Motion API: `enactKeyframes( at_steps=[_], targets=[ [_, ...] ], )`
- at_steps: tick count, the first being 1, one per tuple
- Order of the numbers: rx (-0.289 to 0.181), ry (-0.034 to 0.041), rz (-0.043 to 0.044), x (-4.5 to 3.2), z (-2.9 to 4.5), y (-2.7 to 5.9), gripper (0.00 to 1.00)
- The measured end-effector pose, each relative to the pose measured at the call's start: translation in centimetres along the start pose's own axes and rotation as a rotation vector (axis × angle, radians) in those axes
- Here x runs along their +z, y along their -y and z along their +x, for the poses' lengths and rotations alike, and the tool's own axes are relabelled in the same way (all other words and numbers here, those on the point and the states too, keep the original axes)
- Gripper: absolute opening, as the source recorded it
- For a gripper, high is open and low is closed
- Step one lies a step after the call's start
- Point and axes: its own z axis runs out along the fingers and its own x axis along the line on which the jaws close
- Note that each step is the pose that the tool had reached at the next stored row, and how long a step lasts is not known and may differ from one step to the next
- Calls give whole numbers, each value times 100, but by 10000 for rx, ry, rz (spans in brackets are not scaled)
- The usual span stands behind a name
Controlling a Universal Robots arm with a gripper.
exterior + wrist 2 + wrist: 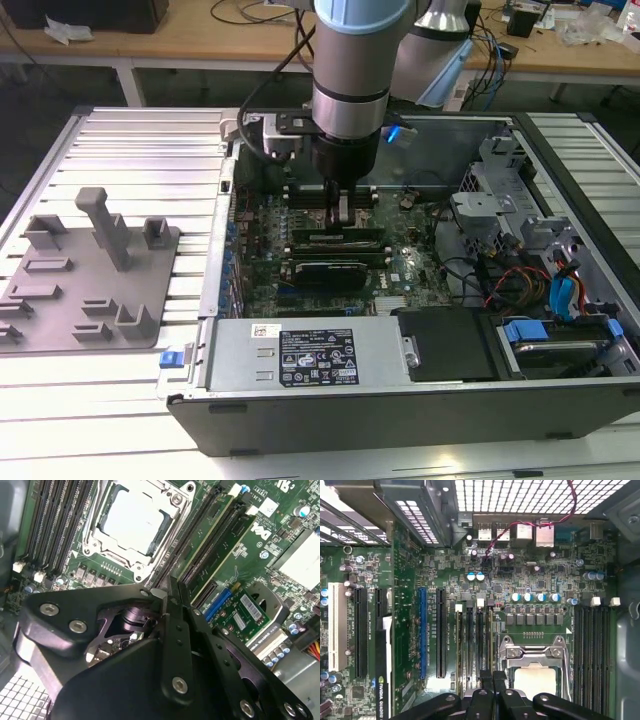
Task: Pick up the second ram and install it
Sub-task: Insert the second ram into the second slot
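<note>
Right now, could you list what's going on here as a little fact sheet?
case: open, lying on a slatted table
gripper: down inside, over the slots beside the processor
processor: bare, silver, in its socket
ram: cannot tell if held
grey stand: outside the case, exterior view's left

You have bright, even overhead light in the exterior view. The ribbed surface point(130, 150) shows pale, while the inside of the open case point(400, 425) is darker, and the arm point(350, 60) shades the motherboard point(400, 260) under it. A small blue light point(395, 132) glows beside the wrist. In the second wrist view the processor point(132, 517) glares almost white. The black pincer point(166, 591) is dark and soft close to the lens. In the first wrist view, light through the rear grille point(520, 495) washes it out.
</note>
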Motion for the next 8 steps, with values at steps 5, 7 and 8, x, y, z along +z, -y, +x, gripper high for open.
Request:
enactKeyframes(
  at_steps=[5,7,8],
  targets=[
    [2,-1,0,45,1,13,9],
    [1,6,3,55,0,13,9],
    [1,4,2,59,1,13,9]
  ],
)
